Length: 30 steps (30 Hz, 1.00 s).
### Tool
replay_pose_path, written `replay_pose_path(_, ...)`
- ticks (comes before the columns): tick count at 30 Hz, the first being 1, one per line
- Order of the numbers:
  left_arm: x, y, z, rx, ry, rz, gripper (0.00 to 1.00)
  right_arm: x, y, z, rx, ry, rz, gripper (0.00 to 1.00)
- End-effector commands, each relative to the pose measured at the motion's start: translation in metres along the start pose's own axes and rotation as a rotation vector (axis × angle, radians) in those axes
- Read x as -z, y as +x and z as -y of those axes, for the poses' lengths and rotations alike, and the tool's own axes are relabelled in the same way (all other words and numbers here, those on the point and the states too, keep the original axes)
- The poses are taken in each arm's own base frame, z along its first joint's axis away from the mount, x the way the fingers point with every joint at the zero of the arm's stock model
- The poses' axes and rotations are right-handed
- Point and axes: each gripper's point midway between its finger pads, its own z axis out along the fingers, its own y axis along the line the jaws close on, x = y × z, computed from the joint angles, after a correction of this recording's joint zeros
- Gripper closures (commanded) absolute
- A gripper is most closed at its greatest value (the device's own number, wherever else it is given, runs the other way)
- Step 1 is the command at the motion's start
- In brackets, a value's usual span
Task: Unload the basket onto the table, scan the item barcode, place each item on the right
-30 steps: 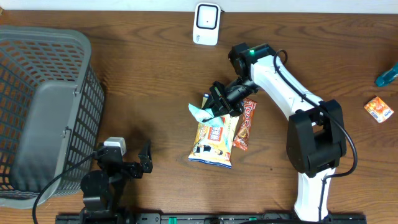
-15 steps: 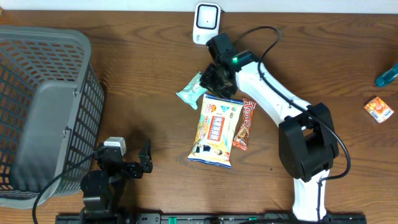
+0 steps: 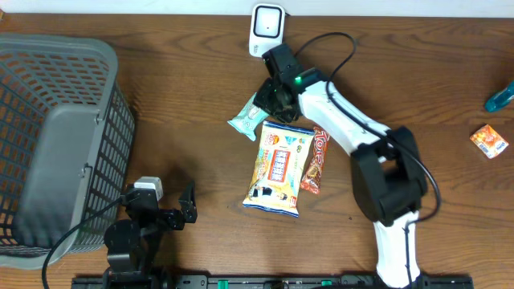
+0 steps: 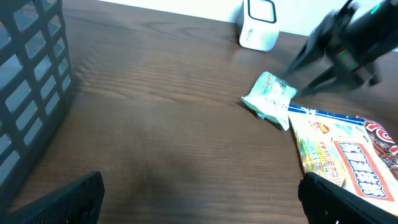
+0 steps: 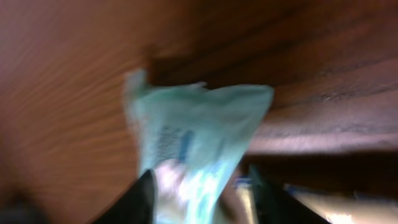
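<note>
The item, a small teal packet [image 3: 247, 119], lies flat on the wooden table just below and left of the white barcode scanner [image 3: 267, 30]. My right gripper [image 3: 266, 99] is at the packet's upper right end, open, its fingers spread on either side of that end. The blurred right wrist view shows the packet [image 5: 199, 137] filling the space between and ahead of the right gripper [image 5: 202, 196]. In the left wrist view the packet [image 4: 268, 98] rests on the table in front of the scanner [image 4: 258, 25]. My left gripper [image 3: 188, 205] hovers open near the front edge, holding nothing [image 4: 199, 199].
A yellow snack bag [image 3: 277, 168] and a red-brown chocolate bar [image 3: 316, 160] lie just below the packet. A grey basket [image 3: 56, 136] fills the left side. An orange carton [image 3: 488, 140] and a teal object [image 3: 499, 96] sit at the far right.
My right arm carried the teal packet from the snack pile up and left toward the scanner. Its jaws have since spread apart, and the packet now rests on the table.
</note>
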Motion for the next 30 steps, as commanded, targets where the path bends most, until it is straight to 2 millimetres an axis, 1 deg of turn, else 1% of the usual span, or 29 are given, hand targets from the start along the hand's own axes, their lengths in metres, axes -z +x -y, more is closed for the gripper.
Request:
replay_pose_path(1,-0.002,0.01,-0.001,0.019,0.002,-0.028,0.0,-0.042,0.009,0.029,-0.023,0.097,-0.04,0.7)
replay_pose_path(3,-0.002,0.01,-0.001,0.019,0.002,-0.028,0.0,-0.056,0.013,0.041,-0.028,0.132,-0.055,0.77)
replay_pose_path(4,-0.002,0.01,-0.001,0.018,0.002,-0.029,0.0,-0.062,0.014,0.046,-0.03,0.145,-0.062,0.85)
replay_pose_path(5,-0.002,0.01,-0.001,0.018,0.002,-0.028,0.0,-0.066,0.016,0.05,-0.029,0.155,-0.068,0.9)
replay_pose_path(6,-0.002,0.01,-0.001,0.018,0.002,-0.028,0.0,-0.067,0.016,0.051,-0.022,0.16,-0.071,0.97)
replay_pose_path(8,-0.002,0.01,-0.001,0.018,0.002,-0.028,0.0,-0.067,0.015,0.054,0.002,0.164,-0.08,0.99)
replay_pose_path(10,-0.002,0.01,-0.001,0.018,0.002,-0.028,0.0,-0.054,0.012,0.046,0.003,0.118,-0.113,0.99)
replay_pose_path(12,-0.002,0.01,-0.001,0.018,0.002,-0.028,0.0,-0.031,0.005,0.044,-0.043,0.081,-0.158,0.99)
replay_pose_path(13,-0.002,0.01,-0.001,0.018,0.002,-0.028,0.0,-0.026,0.004,0.043,-0.057,0.072,-0.168,0.99)
replay_pose_path(14,-0.002,0.01,-0.001,0.018,0.002,-0.028,0.0,-0.003,0.001,0.044,-0.136,0.046,-0.224,0.99)
replay_pose_path(15,-0.002,0.01,-0.001,0.018,0.002,-0.028,0.0,0.014,0.002,0.044,-0.197,0.02,-0.282,0.99)
replay_pose_path(18,-0.002,0.01,-0.001,0.019,0.002,-0.028,0.0,0.054,0.002,0.038,-0.282,-0.085,-0.414,0.98)
replay_pose_path(19,-0.002,0.01,-0.001,0.018,0.002,-0.029,0.0,0.072,0.003,0.037,-0.325,-0.123,-0.476,0.98)
replay_pose_path(20,-0.002,0.01,-0.001,0.018,0.002,-0.028,0.0,0.081,0.004,0.038,-0.351,-0.136,-0.506,0.96)
replay_pose_path(21,-0.002,0.01,-0.001,0.018,0.002,-0.028,0.0,0.094,0.004,0.041,-0.39,-0.152,-0.547,0.96)
replay_pose_path(23,-0.002,0.01,-0.001,0.019,0.002,-0.028,0.0,0.11,0.002,0.047,-0.449,-0.166,-0.59,0.97)
replay_pose_path(24,-0.002,0.01,-0.001,0.019,0.002,-0.028,0.0,0.113,0.002,0.051,-0.474,-0.154,-0.605,0.98)
replay_pose_path(25,-0.002,0.01,-0.001,0.019,0.002,-0.028,0.0,0.12,0.005,0.059,-0.521,-0.132,-0.636,0.98)
replay_pose_path(26,-0.002,0.01,-0.001,0.018,0.002,-0.028,0.0,0.123,0.004,0.068,-0.546,-0.106,-0.64,0.98)
replay_pose_path(27,-0.002,0.01,-0.001,0.018,0.002,-0.028,0.0,0.122,0.002,0.071,-0.535,-0.098,-0.625,0.97)
replay_pose_path(28,-0.002,0.01,-0.001,0.018,0.002,-0.028,0.0,0.113,-0.014,0.082,-0.451,-0.082,-0.528,0.94)
replay_pose_path(29,-0.002,0.01,-0.001,0.018,0.002,-0.028,0.0,0.101,-0.033,0.086,-0.309,-0.079,-0.404,0.81)
replay_pose_path(30,-0.002,0.01,-0.001,0.019,0.002,-0.028,0.0,0.095,-0.039,0.085,-0.173,-0.076,-0.342,0.31)
